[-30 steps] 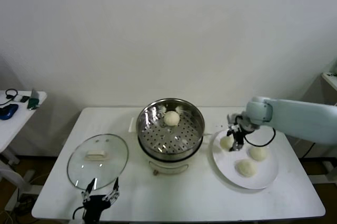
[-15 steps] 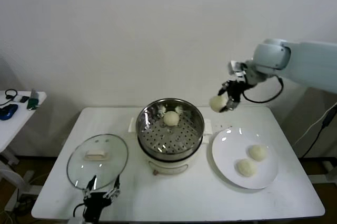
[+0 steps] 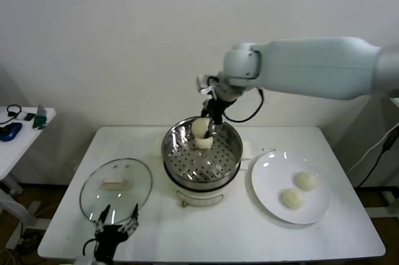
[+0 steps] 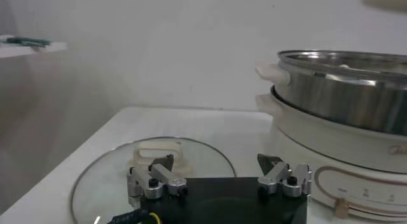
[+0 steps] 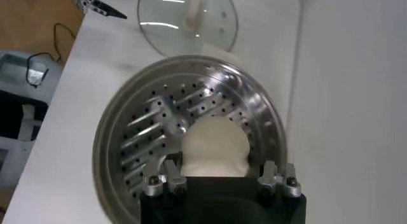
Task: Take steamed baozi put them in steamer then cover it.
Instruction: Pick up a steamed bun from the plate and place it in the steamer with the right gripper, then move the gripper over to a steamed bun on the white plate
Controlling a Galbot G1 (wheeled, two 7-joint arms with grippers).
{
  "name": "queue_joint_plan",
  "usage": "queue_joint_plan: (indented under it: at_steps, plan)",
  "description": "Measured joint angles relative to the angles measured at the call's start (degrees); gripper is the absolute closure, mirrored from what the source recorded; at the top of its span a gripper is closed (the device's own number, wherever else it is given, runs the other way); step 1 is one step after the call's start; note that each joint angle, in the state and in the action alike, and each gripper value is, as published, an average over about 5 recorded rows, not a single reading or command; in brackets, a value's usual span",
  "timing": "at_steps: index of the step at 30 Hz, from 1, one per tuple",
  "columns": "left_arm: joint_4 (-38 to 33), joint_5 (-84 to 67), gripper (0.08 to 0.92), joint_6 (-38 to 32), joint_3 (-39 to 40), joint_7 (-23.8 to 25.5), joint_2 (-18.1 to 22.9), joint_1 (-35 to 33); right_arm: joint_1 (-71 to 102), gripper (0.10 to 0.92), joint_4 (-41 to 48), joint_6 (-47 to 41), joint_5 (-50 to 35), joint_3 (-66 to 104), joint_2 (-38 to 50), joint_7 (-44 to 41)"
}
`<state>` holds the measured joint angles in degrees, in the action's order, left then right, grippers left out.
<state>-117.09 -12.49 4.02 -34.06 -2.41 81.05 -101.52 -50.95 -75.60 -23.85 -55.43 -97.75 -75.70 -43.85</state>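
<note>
From the head camera, you are seeing your right gripper (image 3: 206, 129) now hanging over the back of the steamer (image 3: 201, 152), having carried over from above the plate (image 3: 290, 188) half a second ago. It is pinching a bun (image 3: 199, 127) between its fingers, directly above the bun already lying in the steamer (image 3: 204, 142). Two buns (image 3: 305, 180) are sitting on the plate to the right of the steamer. The lid (image 3: 116, 189) is lying flat to the left of the steamer, with your left gripper (image 3: 116, 224) parked at its near edge, fingers spread.

In the left wrist camera, the spread left gripper (image 4: 219, 175) is hovering over the lid (image 4: 147, 172), beside the steamer (image 4: 343, 85). The small print on the cooker base is not readable.

In the right wrist camera, the bun (image 5: 214, 146) is sitting between the fingers (image 5: 166, 179), above the steamer's holed floor (image 5: 152, 133).
</note>
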Motion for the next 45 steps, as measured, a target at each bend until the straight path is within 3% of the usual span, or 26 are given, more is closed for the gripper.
queue_joint_plan:
  at_steps: [12, 22, 27, 36, 45]
  plan:
    - [-0.2, 0.0, 0.177, -0.1, 0.1, -0.2, 0.2, -0.3, 9.3, 0.323, 10.2, 0.0, 2.5, 0.3, -9.0, 1.7]
    - [-0.9, 0.0, 0.177, 0.2, -0.1, -0.2, 0.3, -0.5, 13.0, 0.209, 14.4, -0.2, 3.9, 0.6, -11.7, 2.0]
    - [-1.2, 0.1, 0.177, 0.5, -0.1, -0.1, 0.3, -0.6, 12.9, 0.203, 14.3, -0.2, 4.1, 1.2, -11.6, 1.8]
    - [-1.9, 0.1, 0.177, 1.1, -0.1, 0.1, 0.3, -0.6, 5.0, 0.203, 8.3, 2.3, 3.1, -0.9, -5.3, -2.6]
    - [-1.9, 0.0, 0.177, 1.7, 0.1, 0.2, 0.1, 0.1, -8.7, 0.203, -5.4, 6.1, 4.7, -10.0, 10.7, -8.6]
